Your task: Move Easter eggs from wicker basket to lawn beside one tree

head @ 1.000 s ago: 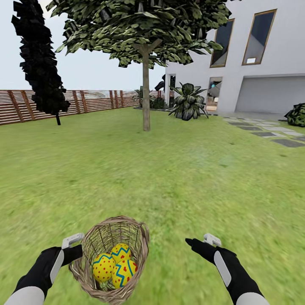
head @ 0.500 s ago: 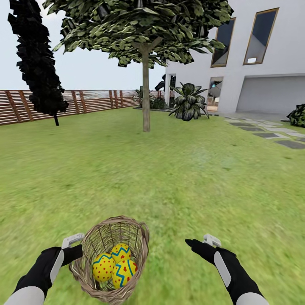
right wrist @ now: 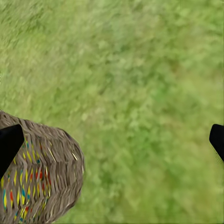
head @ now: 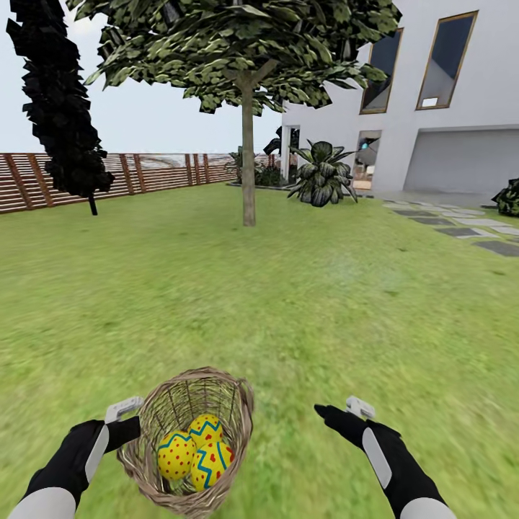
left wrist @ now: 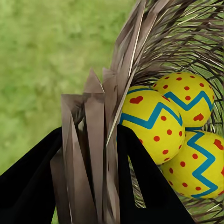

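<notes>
Three Easter eggs [head: 193, 450] sit in the wicker basket [head: 189, 440] at lower left of frame, carried whole; the left gripper [left wrist: 100, 154] pinches its rim, jaws clamped on the weave. Right gripper [head: 339, 412] hangs wide, empty. Open lawn [head: 303, 303] runs unobstructed to the tree [head: 248, 166] at upper centre

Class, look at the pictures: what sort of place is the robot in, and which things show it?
Most likely a house's back garden: a grass lawn, a leafy tree and a wooden fence beside a white house.
</notes>
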You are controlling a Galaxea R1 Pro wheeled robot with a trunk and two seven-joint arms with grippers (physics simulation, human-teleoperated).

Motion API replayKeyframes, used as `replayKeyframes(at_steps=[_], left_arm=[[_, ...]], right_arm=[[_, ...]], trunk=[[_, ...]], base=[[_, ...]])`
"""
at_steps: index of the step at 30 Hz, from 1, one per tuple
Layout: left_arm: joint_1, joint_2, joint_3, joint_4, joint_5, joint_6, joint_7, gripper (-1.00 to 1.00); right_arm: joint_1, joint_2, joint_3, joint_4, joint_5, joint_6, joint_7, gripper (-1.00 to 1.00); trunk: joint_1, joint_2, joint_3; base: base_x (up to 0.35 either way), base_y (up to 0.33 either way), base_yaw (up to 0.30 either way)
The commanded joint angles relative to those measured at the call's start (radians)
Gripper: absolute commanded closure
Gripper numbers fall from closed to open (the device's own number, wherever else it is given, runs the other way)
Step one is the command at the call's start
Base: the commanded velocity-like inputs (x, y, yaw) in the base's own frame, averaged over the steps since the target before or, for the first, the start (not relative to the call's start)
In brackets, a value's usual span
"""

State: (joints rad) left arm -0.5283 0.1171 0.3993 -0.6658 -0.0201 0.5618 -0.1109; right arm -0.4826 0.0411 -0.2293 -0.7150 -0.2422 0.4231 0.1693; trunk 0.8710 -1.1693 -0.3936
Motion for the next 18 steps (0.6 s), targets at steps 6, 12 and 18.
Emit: replayKeyframes(at_steps=[6, 12, 18], left_arm=[[-0.001, -0.001, 0.004, -0.002, 0.005, 0.006, -0.006, 1.0], [-0.001, -0.001, 0.004, -0.002, 0.005, 0.006, -0.006, 1.0], [-0.001, -0.001, 0.004, -0.002, 0.005, 0.006, -0.006, 1.0]], right_arm=[[-0.001, 0.002, -0.006, -0.001, -0.003, 0.001, 0.004, -1.0], [-0.001, 0.002, -0.005, -0.001, -0.003, 0.0, 0.004, -1.0], [-0.001, 0.002, -0.005, -0.001, -0.003, -0.001, 0.004, -1.0]], trunk=[[0.001, -0.001, -0.001], [0.001, -0.001, -0.001], [0.001, -0.001, -0.001]], base=[[0.333, 0.0, 0.0], [0.333, 0.0, 0.0], [0.333, 0.0, 0.0]])
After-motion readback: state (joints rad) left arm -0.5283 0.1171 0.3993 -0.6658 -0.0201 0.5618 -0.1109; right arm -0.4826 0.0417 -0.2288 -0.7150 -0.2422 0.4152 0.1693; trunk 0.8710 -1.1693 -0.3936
